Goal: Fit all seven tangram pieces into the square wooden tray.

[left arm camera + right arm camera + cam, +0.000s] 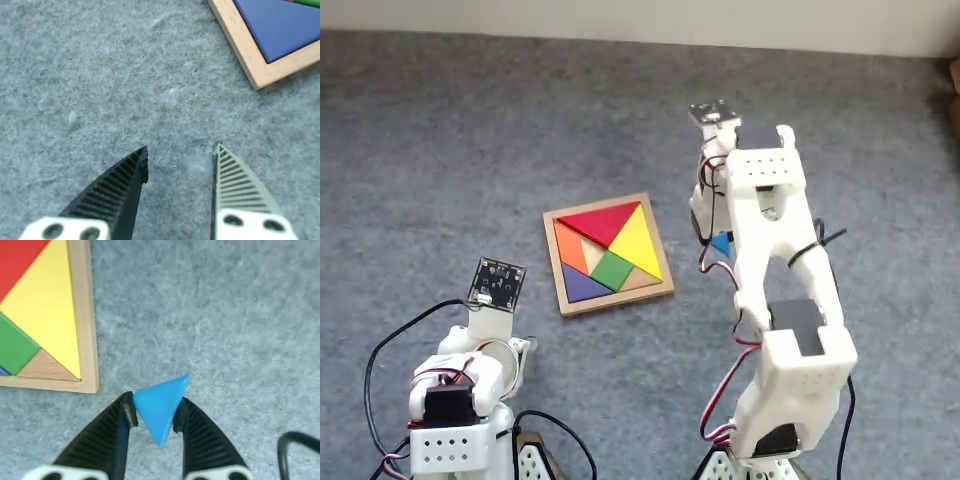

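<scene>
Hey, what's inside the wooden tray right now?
In the tray: red, yellow, orange, green, dark blue pieces, a pale central patch, and a bare wood triangle at one corner. The floor beneath the pieces is covered.

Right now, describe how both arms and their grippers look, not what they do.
The left arm and right arm are white plastic shells with black motors, trailing red and black cables. The left gripper has pointed ribbed fingers, one black, one pale grey. The right gripper has two black ribbed fingers on white bases.

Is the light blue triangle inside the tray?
No, the right gripper holds the light blue triangle in its jaws, outside the square wooden tray.
</scene>
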You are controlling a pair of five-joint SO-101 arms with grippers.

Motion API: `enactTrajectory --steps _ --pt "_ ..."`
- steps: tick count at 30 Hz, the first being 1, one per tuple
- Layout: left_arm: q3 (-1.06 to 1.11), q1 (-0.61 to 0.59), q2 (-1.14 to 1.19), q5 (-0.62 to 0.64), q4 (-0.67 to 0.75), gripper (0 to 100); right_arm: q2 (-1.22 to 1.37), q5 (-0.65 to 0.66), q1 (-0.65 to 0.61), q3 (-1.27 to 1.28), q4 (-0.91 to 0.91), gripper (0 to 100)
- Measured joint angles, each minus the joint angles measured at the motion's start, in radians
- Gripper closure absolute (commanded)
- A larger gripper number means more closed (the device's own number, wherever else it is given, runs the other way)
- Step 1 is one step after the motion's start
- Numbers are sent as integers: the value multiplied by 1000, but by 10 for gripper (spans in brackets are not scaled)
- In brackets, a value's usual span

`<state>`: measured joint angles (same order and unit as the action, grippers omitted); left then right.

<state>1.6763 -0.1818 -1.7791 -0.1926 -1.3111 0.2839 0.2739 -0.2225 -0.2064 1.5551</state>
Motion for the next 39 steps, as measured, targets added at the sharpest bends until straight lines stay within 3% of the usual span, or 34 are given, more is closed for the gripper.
enactTrajectory --steps 7,18,24,33,39 --pt "0 0 0 0 0 786 -107 163 -152 46 -2 992" --pt "0 0 0 0 0 786 -114 654 -311 219 -230 992" --pt "0 0 0 0 0 786 -114 830 -365 227 -313 992" --pt "0 0 0 0 0 786 -114 911 -431 227 -434 977" --pt "0 0 0 0 0 786 -114 911 -485 295 -446 814"
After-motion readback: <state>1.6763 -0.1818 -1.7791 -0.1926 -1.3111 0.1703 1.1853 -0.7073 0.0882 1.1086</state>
